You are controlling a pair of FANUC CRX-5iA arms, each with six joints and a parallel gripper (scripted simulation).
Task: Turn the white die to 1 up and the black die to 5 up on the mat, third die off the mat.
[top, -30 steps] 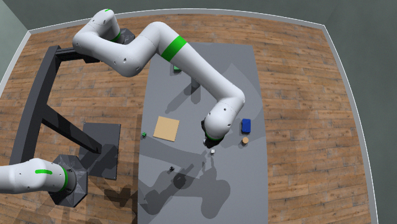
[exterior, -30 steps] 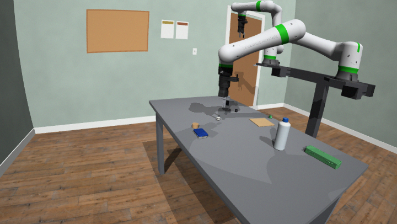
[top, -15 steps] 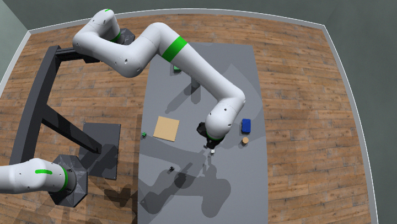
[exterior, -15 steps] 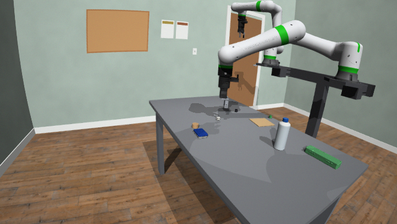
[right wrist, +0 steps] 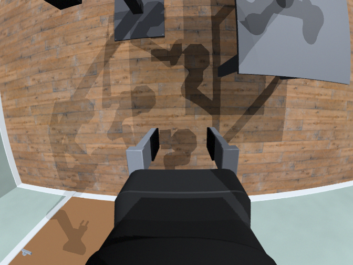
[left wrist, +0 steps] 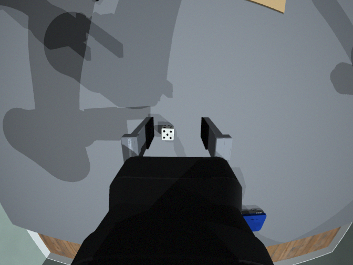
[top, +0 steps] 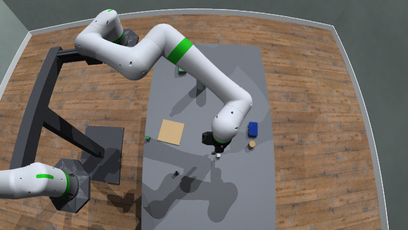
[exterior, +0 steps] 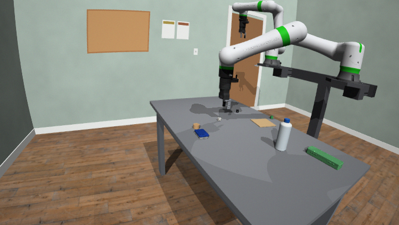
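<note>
My left gripper has its fingers wide apart, with nothing between the pads, and hangs above the table. My right gripper is also spread wide and holds nothing. It is out of the top view, but the exterior view shows it raised beyond the table, and its own camera looks down mostly on floor.

Only my left wrist view lets me read the white die: five pips face the camera, with a sliver of another spotted side above them, so the 1 isn't on top. There it appears in the gap between my fingers, nearer the picture's left finger; the exterior view shows it lower down, on the table and apart from them.

The black die and green die show in both outer views, too small for me to read. All three dice are off the mat, the green one near it. The exterior view gives me the whole bottle and long green box; from the top, my left arm covers much of both.
</note>
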